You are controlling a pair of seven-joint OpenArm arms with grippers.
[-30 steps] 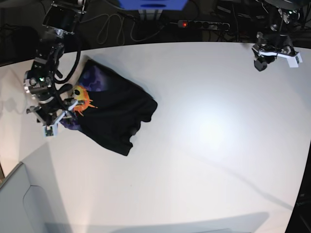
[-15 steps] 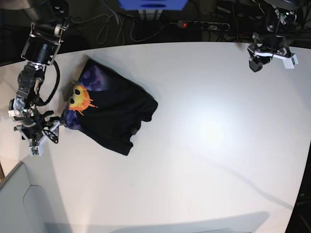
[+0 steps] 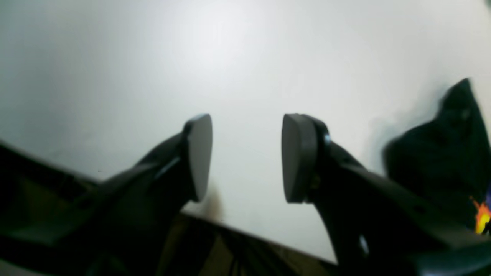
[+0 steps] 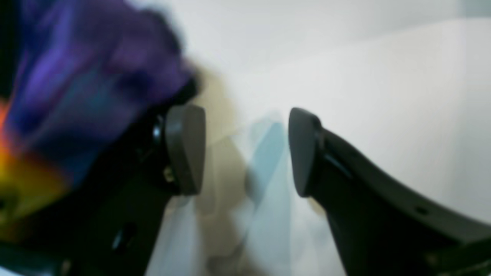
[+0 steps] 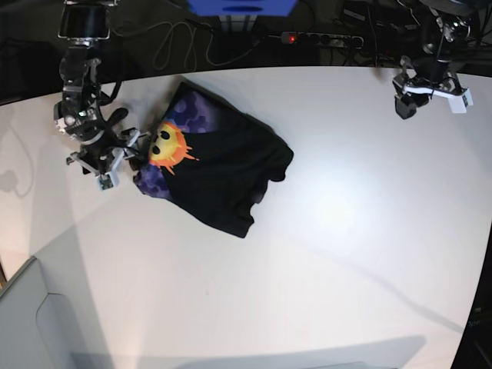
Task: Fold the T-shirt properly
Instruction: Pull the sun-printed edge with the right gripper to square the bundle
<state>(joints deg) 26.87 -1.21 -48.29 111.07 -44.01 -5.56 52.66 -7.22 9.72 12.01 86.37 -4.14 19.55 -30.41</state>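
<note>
White table (image 5: pixel 323 231): both end effectors spread, empty; right (image 5: pixel 115 163) beside T-shirt (image 5: pixel 223 173).

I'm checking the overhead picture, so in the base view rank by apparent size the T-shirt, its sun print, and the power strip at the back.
1. T-shirt, clearly largest.
2. Power strip, long but thin.
3. Sun print, compact; close to the strip in area, so that order is unsure.

White table (image 5: pixel 346 231) bears a crumpled T-shirt (image 5: pixel 223 165)
</note>
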